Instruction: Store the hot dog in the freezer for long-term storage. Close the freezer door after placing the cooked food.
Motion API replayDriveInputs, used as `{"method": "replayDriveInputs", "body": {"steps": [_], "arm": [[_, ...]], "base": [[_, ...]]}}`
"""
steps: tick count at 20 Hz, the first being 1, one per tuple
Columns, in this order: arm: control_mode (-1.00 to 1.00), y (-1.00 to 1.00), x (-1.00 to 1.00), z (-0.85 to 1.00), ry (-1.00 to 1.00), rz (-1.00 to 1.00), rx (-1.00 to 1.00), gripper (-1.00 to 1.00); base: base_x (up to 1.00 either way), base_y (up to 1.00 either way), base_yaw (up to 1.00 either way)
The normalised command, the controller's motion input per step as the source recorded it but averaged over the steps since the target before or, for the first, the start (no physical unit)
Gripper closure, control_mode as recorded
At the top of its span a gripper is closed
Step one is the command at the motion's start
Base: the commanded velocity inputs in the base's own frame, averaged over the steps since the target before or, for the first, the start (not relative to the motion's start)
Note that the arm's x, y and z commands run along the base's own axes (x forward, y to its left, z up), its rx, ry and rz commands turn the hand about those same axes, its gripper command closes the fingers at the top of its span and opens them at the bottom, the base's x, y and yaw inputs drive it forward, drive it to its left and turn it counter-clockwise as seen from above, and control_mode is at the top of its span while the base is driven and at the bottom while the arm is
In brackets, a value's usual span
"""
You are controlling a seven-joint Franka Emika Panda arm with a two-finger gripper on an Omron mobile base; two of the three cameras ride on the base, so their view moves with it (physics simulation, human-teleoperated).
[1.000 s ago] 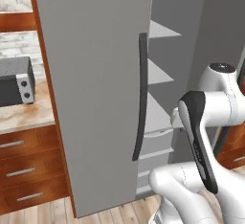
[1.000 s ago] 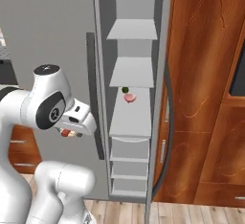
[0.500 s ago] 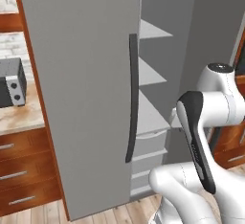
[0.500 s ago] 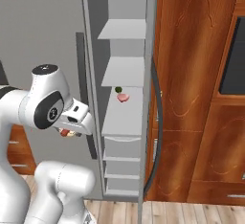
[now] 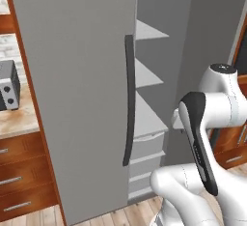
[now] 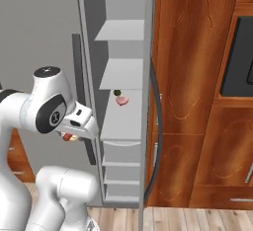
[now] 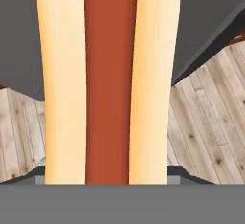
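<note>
You have the hot dog (image 7: 107, 82) clamped in the gripper (image 6: 69, 136), its long axis running crosswise to the fingers. The gripper hangs low beside the freezer (image 6: 118, 126), left of the open shelf column. The bare shelf in front of the small pink food item (image 6: 122, 100) lies forward and to the right.

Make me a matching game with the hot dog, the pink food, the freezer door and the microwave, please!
Things:
1. hot dog
2. pink food
3. freezer door
4. microwave

Places or states:
A. standing open
B. on the counter at the left
C. held in the claw
D. lying on a freezer shelf

Pairs: 1-C, 2-D, 3-A, 4-B
</note>
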Motion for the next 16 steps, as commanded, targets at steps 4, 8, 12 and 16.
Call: {"method": "replayDriveInputs", "body": {"steps": [4,8,12,16], "arm": [[1.0,0.0,0.0,0.0,0.0,0.0,0.0,1.0],[1.0,0.0,0.0,0.0,0.0,0.0,0.0,1.0],[1.0,0.0,0.0,0.0,0.0,0.0,0.0,1.0],[1.0,0.0,0.0,0.0,0.0,0.0,0.0,1.0]], "base": [[0.41,0.02,-0.08],[0.39,0.02,-0.12],[0.46,0.01,-0.09],[0.53,0.01,-0.1]]}}
